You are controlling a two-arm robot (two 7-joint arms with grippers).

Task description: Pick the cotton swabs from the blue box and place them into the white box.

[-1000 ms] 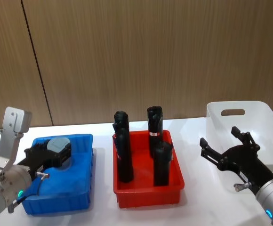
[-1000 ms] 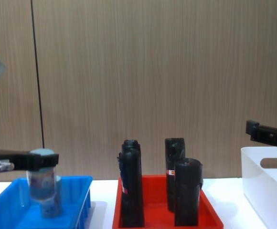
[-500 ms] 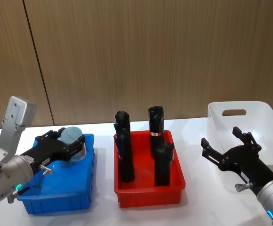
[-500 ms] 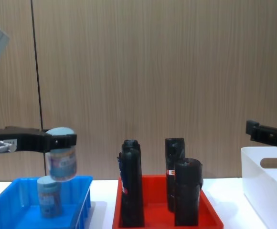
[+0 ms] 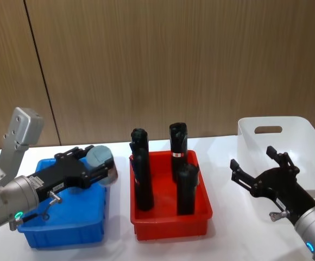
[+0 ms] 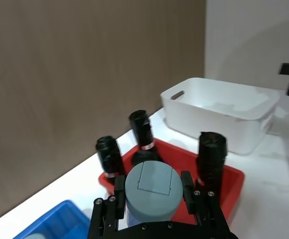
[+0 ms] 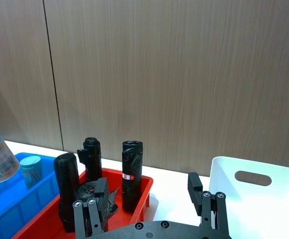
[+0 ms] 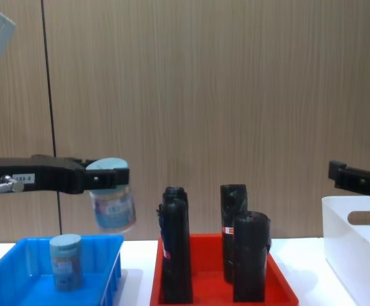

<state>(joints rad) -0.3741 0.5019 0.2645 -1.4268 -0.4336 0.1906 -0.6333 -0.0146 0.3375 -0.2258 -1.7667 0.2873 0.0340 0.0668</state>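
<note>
Since a second ago, the held tub of cotton swabs (image 5: pixel 100 156) has been lifted out of the blue box (image 5: pixel 65 231) and carried sideways. It now hangs clear above the rim nearest the red tray (image 5: pixel 171 227), slightly tilted in the chest view. A second tub (image 8: pixel 66 261) is left standing upright inside the blue box. The tub is judged to be light and fairly stiff, with a smooth clear body and a pale lid that could slip under a loose grip. A hold across the sides of the lid, as is seen here, is considered the sound place. The left gripper (image 5: pixel 99 163) is clamped on that tub from both sides, its fingers pressed against the sides of the lid, with nothing else touched. The black rolls (image 5: pixel 142 179) standing tall in the red tray lie between the tub and the white box (image 5: pixel 301 126). Enough height is therefore judged to be needed for the crossing. The right gripper (image 5: pixel 262 173) is held near the front of the white box with its fingers spread wide, and nothing is held in it.
</note>
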